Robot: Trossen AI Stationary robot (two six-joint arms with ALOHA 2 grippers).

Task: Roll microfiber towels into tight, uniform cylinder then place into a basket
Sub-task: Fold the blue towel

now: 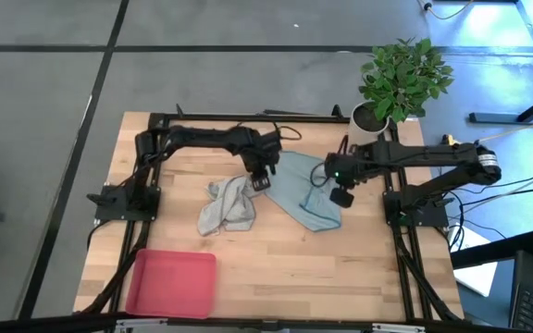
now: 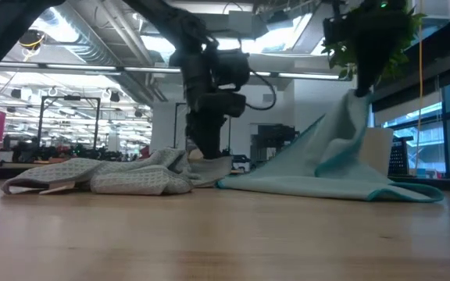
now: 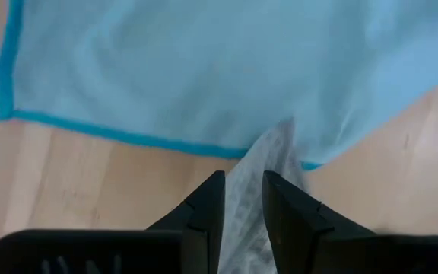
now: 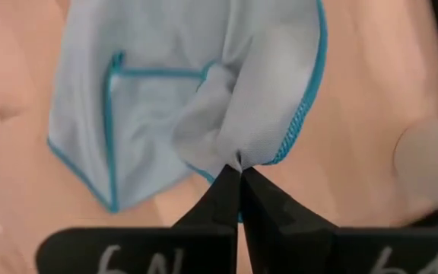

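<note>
Two towels are lying mid-tabletop (image 1: 340,277), nothing rolled yet. A potted plant (image 1: 403,79) in a white pot (image 1: 370,118) is sitting at the far right corner of the tabletop, just behind the right arm; in the low view its foliage is hanging dark above the blue towel. The pink-red basket (image 1: 172,282) is sitting at the near left corner, well apart from both towels and both grippers, with nothing in it. Black frame rails are running along the tabletop edges. No clutter is lying between the towels and the basket.

The grey towel (image 1: 228,205) is lying crumpled left of centre, bunched into a low heap. The left gripper (image 1: 261,180) is sitting at its far right corner, down near the tabletop, fingers (image 3: 204,217) part open with a strip of grey cloth between them. That corner is lying right against the edge of the blue towel (image 1: 305,192), possibly overlapping it.

The blue towel, teal-edged, is lying right of centre, partly flat, partly pulled up. The right gripper (image 1: 340,196) is hanging over its right edge, fingers (image 4: 219,202) pinched tight on a fold of it at the hem. In the low view that side of the blue towel is hanging up in a peak while the rest is trailing flat on the tabletop.
</note>
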